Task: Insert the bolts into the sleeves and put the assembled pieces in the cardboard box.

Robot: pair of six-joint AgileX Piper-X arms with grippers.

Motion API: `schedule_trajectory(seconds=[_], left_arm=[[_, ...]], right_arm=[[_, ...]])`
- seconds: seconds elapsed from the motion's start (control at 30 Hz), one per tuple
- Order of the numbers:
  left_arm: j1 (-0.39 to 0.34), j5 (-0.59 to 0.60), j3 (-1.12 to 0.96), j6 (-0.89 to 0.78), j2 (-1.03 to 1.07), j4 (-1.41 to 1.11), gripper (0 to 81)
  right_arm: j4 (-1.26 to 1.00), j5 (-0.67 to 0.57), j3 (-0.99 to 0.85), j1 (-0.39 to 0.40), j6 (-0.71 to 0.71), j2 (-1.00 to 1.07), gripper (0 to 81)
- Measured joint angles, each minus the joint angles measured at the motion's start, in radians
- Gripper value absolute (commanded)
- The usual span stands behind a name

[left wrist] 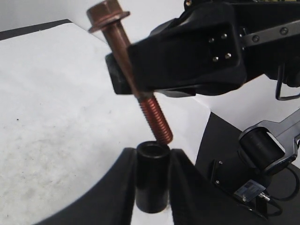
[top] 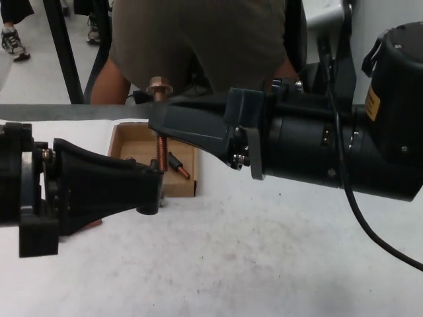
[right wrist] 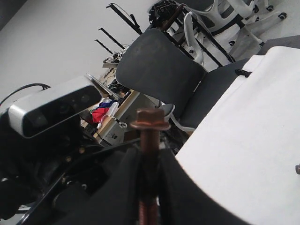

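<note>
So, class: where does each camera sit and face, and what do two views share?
High: behind the robot, facing down over bench and box; left gripper and right gripper show.
Left wrist: on its arm, facing left gripper holding sleeve.
Right wrist: on its arm, facing right gripper holding bolt.
Shared: both wrist views show the bolt.

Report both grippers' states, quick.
Left gripper: shut on the sleeve.
Right gripper: shut on the bolt.

The right pincer [left wrist: 127, 71] hides part of the bolt [left wrist: 155, 117].
</note>
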Motion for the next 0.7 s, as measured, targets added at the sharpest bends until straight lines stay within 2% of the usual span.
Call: schedule_trajectory(seconds=[0.7], left_arm=[[-0.001, 0.000, 0.004, -0.069, 0.000, -0.057, 0.8]], right_arm=[[-0.015, 0.008, -0.009, 0.002, 0.000, 0.000, 0.2]])
